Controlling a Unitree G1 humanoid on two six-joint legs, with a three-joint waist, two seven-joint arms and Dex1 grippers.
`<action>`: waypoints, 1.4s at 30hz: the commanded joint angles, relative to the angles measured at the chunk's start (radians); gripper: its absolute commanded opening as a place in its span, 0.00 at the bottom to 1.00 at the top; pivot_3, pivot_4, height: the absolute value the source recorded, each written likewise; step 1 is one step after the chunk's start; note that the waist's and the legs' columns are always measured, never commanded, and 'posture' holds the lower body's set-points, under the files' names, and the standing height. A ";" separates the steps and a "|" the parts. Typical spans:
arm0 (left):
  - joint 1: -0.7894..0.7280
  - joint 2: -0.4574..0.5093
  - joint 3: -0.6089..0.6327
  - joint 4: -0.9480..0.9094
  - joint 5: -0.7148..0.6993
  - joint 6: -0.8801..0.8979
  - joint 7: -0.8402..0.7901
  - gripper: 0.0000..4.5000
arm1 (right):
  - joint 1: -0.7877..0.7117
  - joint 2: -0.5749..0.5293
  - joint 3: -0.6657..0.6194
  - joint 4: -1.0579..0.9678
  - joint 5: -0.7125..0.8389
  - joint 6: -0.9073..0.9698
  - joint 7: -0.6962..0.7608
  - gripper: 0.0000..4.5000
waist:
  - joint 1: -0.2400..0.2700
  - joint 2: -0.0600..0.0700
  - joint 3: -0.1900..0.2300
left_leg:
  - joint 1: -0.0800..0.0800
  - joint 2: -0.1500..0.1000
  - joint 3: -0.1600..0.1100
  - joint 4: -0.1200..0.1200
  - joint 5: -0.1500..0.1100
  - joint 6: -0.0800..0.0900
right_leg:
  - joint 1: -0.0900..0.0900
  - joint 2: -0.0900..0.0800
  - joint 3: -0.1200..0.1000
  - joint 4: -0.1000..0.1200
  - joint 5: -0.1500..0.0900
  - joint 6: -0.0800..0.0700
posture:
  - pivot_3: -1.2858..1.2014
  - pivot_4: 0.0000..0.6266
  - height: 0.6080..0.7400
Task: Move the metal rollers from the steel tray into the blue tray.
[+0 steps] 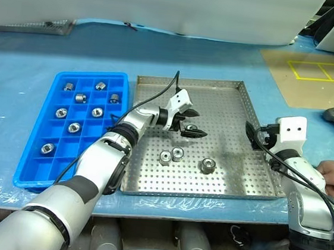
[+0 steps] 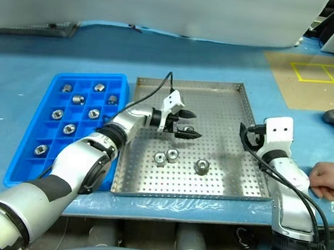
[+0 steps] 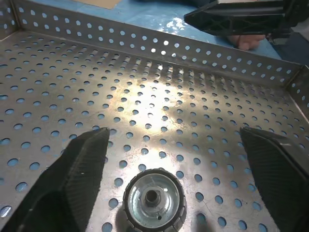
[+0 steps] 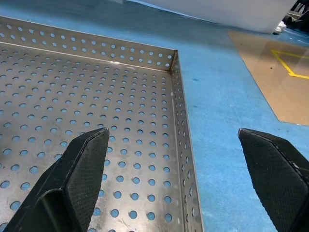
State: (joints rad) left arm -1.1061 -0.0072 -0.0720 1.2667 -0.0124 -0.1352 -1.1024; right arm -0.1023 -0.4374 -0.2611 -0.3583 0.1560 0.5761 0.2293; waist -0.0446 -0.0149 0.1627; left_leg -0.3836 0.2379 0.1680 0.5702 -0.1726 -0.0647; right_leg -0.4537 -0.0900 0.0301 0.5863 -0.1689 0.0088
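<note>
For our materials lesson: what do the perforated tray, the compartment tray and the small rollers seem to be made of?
Steel tray: bare metal, probably steel, with a brushed silver sheen and punched holes. Blue tray: likely moulded plastic, uniform glossy blue with a moulded grid. Metal rollers: shiny silver metal with bright glints.
</note>
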 commanded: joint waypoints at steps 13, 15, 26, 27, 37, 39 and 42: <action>0.059 -0.045 -0.008 -0.002 0.059 0.003 0.071 0.78 | -0.002 0.001 -0.001 -0.054 -0.016 -0.052 -0.018 1.00 | -0.012 0.000 0.000 | -0.001 0.000 0.001 0.000 -0.002 0.002 | 0.000 -0.001 0.000 -0.002 0.000 0.000 | 0.31 0.24 1.00; 0.052 -0.041 0.010 -0.014 0.045 0.006 0.084 0.63 | -0.026 0.007 0.000 -0.045 -0.008 -0.065 -0.017 1.00 | -0.016 0.000 0.000 | -0.001 0.000 0.001 0.000 -0.002 0.002 | 0.000 -0.001 0.000 -0.002 0.000 0.000 | 0.32 0.24 1.00; 0.034 0.027 0.224 -0.403 -0.216 0.211 0.176 0.41 | -0.283 0.076 0.156 0.216 -0.006 -0.163 0.058 1.00 | -0.015 0.000 0.000 | -0.004 0.000 0.001 0.001 -0.001 0.002 | -0.003 -0.001 -0.001 0.000 0.001 -0.001 | 0.44 0.24 1.00; 0.064 0.040 0.223 -0.483 -0.213 0.241 0.221 0.41 | -0.319 0.089 0.177 0.261 -0.007 -0.181 0.077 1.00 | -0.013 0.000 0.000 | -0.004 0.000 0.001 0.000 -0.001 0.001 | -0.004 -0.001 -0.001 0.001 0.001 -0.001 | 0.44 0.24 1.00; 0.589 0.153 0.274 -1.493 -0.255 0.705 0.638 0.41 | -0.782 0.269 0.276 0.893 0.006 -0.487 0.279 1.00 | 0.100 -0.001 0.002 | -0.008 0.004 0.001 -0.004 0.002 0.002 | -0.009 -0.001 -0.007 0.002 0.000 -0.004 | 0.64 0.24 1.00; 0.663 0.179 0.302 -1.606 -0.276 0.779 0.684 0.41 | -0.857 0.313 0.281 1.030 -0.018 -0.564 0.278 1.00 | 0.125 0.000 0.002 | -0.010 0.005 0.000 -0.004 0.001 0.001 | -0.010 -0.001 -0.010 0.003 -0.001 -0.006 | 0.65 0.24 1.00; 0.782 0.228 0.363 -1.772 -0.327 0.893 0.727 0.41 | -0.967 0.396 0.270 1.196 -0.020 -0.662 0.275 1.00 | 0.161 0.001 0.003 | -0.012 0.007 -0.003 -0.004 0.001 -0.001 | -0.010 -0.001 -0.015 0.004 -0.004 -0.010 | 0.68 0.24 1.00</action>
State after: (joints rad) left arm -0.3471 0.2014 0.2654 -0.3949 -0.3061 0.7076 -0.3979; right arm -1.0238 -0.0537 0.0201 0.7902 0.1385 -0.0168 0.5042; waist 0.1167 -0.0137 0.1659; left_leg -0.3968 0.2443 0.1644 0.5657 -0.1719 -0.0659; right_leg -0.4639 -0.0917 0.0137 0.5900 -0.1734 -0.0023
